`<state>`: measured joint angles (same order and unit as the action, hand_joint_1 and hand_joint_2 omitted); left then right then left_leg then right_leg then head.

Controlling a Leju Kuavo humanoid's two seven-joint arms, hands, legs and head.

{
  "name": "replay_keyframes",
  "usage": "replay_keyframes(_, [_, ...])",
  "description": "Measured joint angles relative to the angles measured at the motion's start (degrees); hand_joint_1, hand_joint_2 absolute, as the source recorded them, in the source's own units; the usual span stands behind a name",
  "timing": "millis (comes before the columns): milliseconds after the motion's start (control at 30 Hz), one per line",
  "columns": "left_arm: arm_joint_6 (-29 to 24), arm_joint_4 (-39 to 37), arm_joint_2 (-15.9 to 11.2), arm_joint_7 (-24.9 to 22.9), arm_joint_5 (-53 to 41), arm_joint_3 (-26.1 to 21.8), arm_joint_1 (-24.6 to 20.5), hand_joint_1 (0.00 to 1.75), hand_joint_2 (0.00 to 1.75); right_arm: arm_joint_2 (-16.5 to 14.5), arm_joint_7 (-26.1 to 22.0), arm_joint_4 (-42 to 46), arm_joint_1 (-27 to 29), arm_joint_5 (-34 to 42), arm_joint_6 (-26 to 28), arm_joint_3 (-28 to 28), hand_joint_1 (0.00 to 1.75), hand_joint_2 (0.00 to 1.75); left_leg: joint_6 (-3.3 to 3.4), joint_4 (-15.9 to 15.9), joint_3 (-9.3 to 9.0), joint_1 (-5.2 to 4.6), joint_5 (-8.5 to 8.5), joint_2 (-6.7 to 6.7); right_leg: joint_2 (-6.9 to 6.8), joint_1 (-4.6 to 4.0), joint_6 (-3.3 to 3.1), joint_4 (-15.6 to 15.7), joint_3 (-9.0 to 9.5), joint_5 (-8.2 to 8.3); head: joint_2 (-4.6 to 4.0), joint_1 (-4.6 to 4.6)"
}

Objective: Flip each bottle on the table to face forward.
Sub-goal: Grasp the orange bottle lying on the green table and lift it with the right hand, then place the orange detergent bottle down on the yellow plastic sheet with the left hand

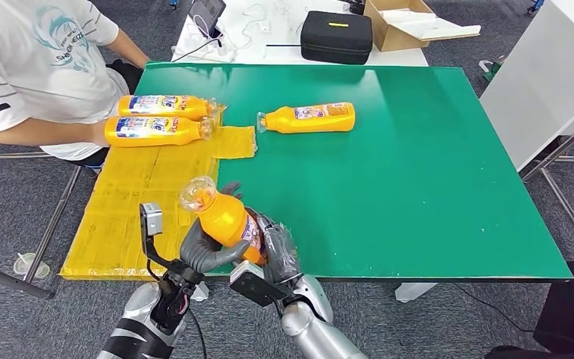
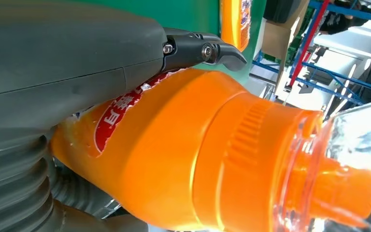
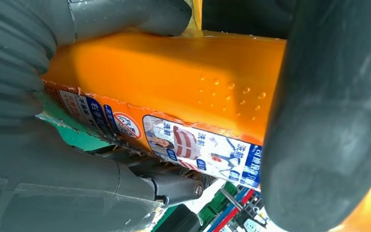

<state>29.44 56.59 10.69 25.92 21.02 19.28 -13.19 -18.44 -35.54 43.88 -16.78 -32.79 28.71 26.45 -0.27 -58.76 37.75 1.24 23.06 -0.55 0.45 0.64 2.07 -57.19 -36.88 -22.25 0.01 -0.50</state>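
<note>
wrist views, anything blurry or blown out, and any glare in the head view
Left wrist view: the held bottle is sharp, its clear cap and the background overexposed. Right wrist view: the label is readable, the near robot hand finger soft. Head view: pale glare on the green table.

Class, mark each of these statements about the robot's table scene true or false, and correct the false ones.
1. Both robot hands hold one orange bottle above the table's near edge. True: the left hand and right hand grip it together.
2. Three more orange bottles lie on the table. True: two by the person, one on the green surface.
3. The held bottle lies flat on the yellow mat. False: it is lifted and tilted.
4. The black case sits on the green surface. False: it rests on the white table behind.
</note>
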Motion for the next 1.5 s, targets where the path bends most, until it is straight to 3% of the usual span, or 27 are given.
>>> replay_keyframes(100, [-0.32, -0.31, -0.10, 0.04, 0.02, -0.02, 0.01, 0.07, 1.75, -0.14, 0.23, -1.10, -0.39, 0.16, -0.07, 0.61, 1.75, 1.75, 0.00, 0.00, 0.00, 0.00, 0.00, 0.00, 0.00, 0.00, 0.00, 0.00, 0.00, 0.00, 0.00, 0.00])
replay_keyframes(233, [-1.62, -0.40, -0.20, 0.57, -0.45, -0.04, 0.05, 1.68, 1.75, -0.33, 0.44, -2.72, -0.85, 0.81, -0.08, 1.54, 1.75, 1.75, 0.00, 0.00, 0.00, 0.00, 0.00, 0.00, 0.00, 0.00, 0.00, 0.00, 0.00, 0.00, 0.00, 0.01])
replay_keyframes(267, [-1.99, -0.40, -0.20, 0.75, -0.69, -0.06, 0.05, 1.75, 1.75, -0.34, 0.49, -3.04, -0.93, 1.02, -0.08, 1.76, 1.75, 1.75, 0.00, 0.00, 0.00, 0.00, 0.00, 0.00, 0.00, 0.00, 0.00, 0.00, 0.00, 0.00, 0.00, 0.01])
replay_keyframes(700, [-5.66, 0.81, 0.28, 2.08, -3.29, -0.42, 0.58, 1.75, 1.75, -0.38, 0.84, -4.33, -1.42, 3.18, -0.01, 3.20, 1.73, 1.75, 0.00, 0.00, 0.00, 0.00, 0.00, 0.00, 0.00, 0.00, 0.00, 0.00, 0.00, 0.00, 0.00, 0.02])
replay_keyframes(733, [-5.83, 0.98, 0.32, 2.13, -3.44, -0.49, 0.66, 1.75, 1.75, -0.38, 0.87, -4.35, -1.49, 3.22, -0.01, 3.31, 1.57, 1.75, 0.00, 0.00, 0.00, 0.00, 0.00, 0.01, 0.00, 0.00, 0.00, 0.00, 0.00, 0.00, 0.00, 0.01])
replay_keyframes(800, [-6.16, 1.45, 0.46, 2.21, -3.66, -0.65, 0.87, 1.75, 1.75, -0.40, 0.90, -4.38, -1.66, 3.35, 0.07, 3.43, 0.70, 1.75, 0.00, 0.00, -0.01, 0.00, 0.00, 0.01, 0.00, 0.00, 0.00, 0.00, 0.00, 0.00, 0.00, 0.02])
replay_keyframes(833, [-6.24, 1.75, 0.54, 2.21, -3.68, -0.75, 0.96, 1.75, 1.75, -0.41, 0.84, -4.38, -1.72, 3.49, 0.24, 3.44, 0.28, 1.31, 0.00, 0.00, -0.01, 0.00, 0.00, 0.01, 0.00, 0.00, 0.00, 0.00, 0.00, 0.00, -0.01, 0.01])
replay_keyframes(867, [-6.28, 1.99, 0.60, 2.20, -3.67, -0.85, 0.99, 1.75, 1.75, -0.42, 0.76, -4.38, -1.77, 3.64, 0.47, 3.45, 0.00, 0.87, 0.00, 0.00, -0.01, 0.00, 0.00, 0.00, 0.00, 0.00, 0.00, 0.00, 0.00, 0.00, -0.01, 0.01])
replay_keyframes(933, [-6.45, 2.50, 0.68, 2.15, -3.67, -1.02, 1.00, 1.75, 1.75, -0.44, 0.62, -4.33, -1.80, 4.14, 1.28, 3.45, 0.00, 0.00, 0.00, 0.00, 0.00, 0.00, -0.01, 0.00, 0.00, 0.00, 0.00, 0.00, 0.00, 0.00, 0.00, 0.01])
replay_keyframes(1133, [-12.63, 4.89, 0.97, 3.34, -5.98, -2.87, 0.84, 1.75, 1.75, -0.14, 2.50, 0.18, -1.21, 3.99, 4.78, 3.31, 0.00, 0.00, 0.00, 0.00, -0.02, 0.00, -0.01, 0.02, 0.00, 0.00, 0.00, 0.00, -0.02, 0.01, -0.01, 0.01])
replay_keyframes(1333, [-26.29, 7.50, 1.00, 7.61, -14.89, -7.59, -0.91, 1.75, 1.75, 0.95, 4.35, 13.08, 1.83, 3.18, 8.11, 2.56, 0.00, 0.00, -0.01, 0.00, -0.02, 0.01, -0.02, 0.01, 0.01, -0.01, 0.00, 0.00, -0.02, 0.01, -0.01, 0.01])
replay_keyframes(1500, [-30.66, 8.23, 1.04, 9.03, -17.79, -11.40, -3.17, 1.75, 1.75, 1.92, 4.27, 21.71, 3.90, 3.45, 9.14, 2.14, 0.00, 0.00, -0.01, 0.00, -0.02, 0.00, -0.02, 0.02, 0.01, 0.00, 0.00, 0.00, -0.01, 0.01, 0.00, 0.01])
